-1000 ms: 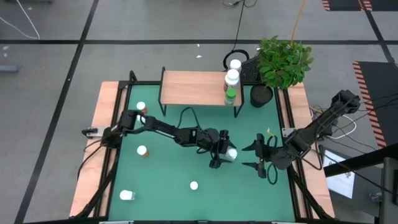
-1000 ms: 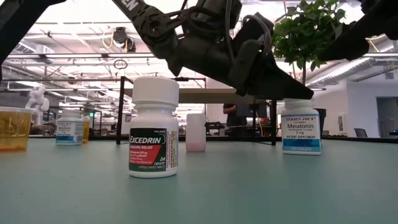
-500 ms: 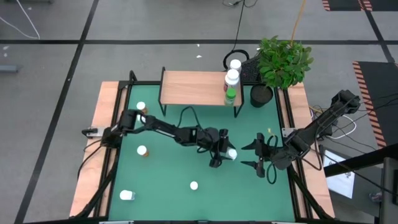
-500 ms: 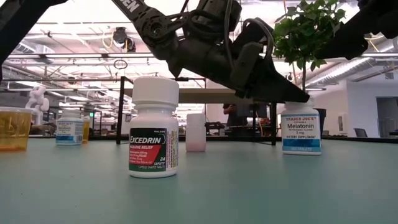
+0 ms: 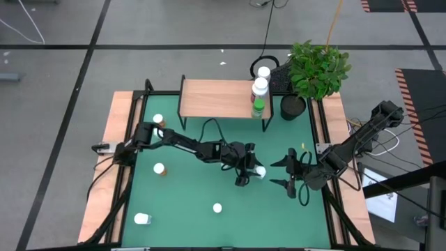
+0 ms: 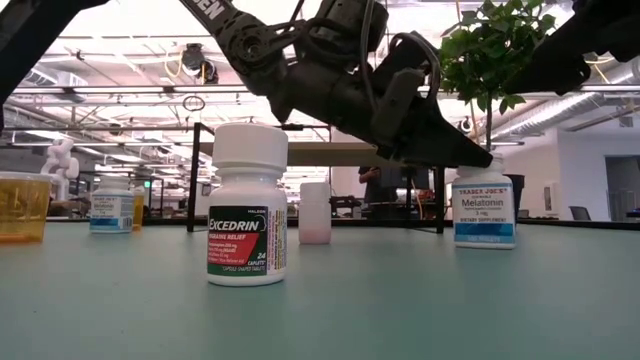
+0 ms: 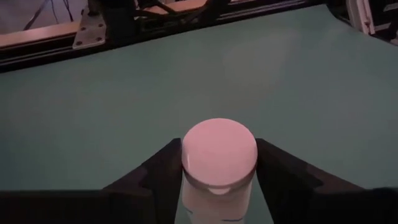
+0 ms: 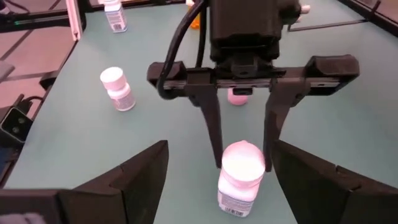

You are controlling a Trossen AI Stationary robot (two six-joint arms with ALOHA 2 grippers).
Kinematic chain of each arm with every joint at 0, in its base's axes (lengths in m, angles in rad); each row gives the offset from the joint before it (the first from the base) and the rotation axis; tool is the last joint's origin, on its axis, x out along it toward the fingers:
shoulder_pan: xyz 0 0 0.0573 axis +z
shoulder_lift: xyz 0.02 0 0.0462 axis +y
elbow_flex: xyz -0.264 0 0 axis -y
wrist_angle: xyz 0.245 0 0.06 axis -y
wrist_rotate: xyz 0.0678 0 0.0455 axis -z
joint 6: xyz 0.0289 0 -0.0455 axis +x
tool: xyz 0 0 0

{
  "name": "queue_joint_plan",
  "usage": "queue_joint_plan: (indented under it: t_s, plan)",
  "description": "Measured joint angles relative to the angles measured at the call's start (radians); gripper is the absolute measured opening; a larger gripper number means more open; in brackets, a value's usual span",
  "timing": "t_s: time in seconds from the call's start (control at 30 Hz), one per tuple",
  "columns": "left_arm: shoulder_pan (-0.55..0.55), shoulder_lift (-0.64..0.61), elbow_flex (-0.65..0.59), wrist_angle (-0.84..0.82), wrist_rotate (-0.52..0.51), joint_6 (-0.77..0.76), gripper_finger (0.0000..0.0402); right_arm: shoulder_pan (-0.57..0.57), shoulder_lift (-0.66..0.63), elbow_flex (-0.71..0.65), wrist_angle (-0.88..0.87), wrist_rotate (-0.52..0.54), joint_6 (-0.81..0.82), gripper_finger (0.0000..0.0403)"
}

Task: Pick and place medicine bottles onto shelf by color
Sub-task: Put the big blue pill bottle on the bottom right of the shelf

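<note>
while the right gripper (image 5: 288, 176) waits open nearby, the left gripper (image 5: 248, 173) has its jaws against the cap of a white bottle (image 5: 259, 171) standing mid-bench (image 5: 188, 202).

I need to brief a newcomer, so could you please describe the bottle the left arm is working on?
Start at the wooden shelf at the table's far edge and come toward mid-table. There, the left hand straddles a white-capped bottle with a blue Melatonin label, the only bottle standing between fingers.
</note>
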Motion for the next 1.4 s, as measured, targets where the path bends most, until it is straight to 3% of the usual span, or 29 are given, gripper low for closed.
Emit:
queue_joint_plan:
  t_s: [0.2, 0.67, 0.87, 0.97, 1.4]
  plan:
    - [0.000, -0.062, 0.000, -0.077, -0.068, 0.000, 0.0183, 0.000, 0.000, 0.000, -0.005, 0.003, 0.005, 0.0276]
    - [0.000, -0.237, 0.000, -0.303, -0.080, 0.000, 0.0183, 0.000, 0.000, 0.000, -0.003, 0.025, -0.002, 0.0276]
    - [0.000, -0.257, 0.000, -0.320, -0.098, 0.004, 0.0184, 0.000, 0.000, 0.000, -0.005, 0.026, -0.004, 0.0276]
    - [0.005, -0.262, 0.000, -0.353, -0.154, 0.009, 0.0184, 0.000, 0.000, 0.000, -0.004, 0.026, -0.007, 0.0276]
    - [0.179, -0.535, 0.000, -0.508, -0.232, 0.070, 0.0184, -0.001, 0.000, 0.000, -0.003, 0.025, 0.007, 0.0276]
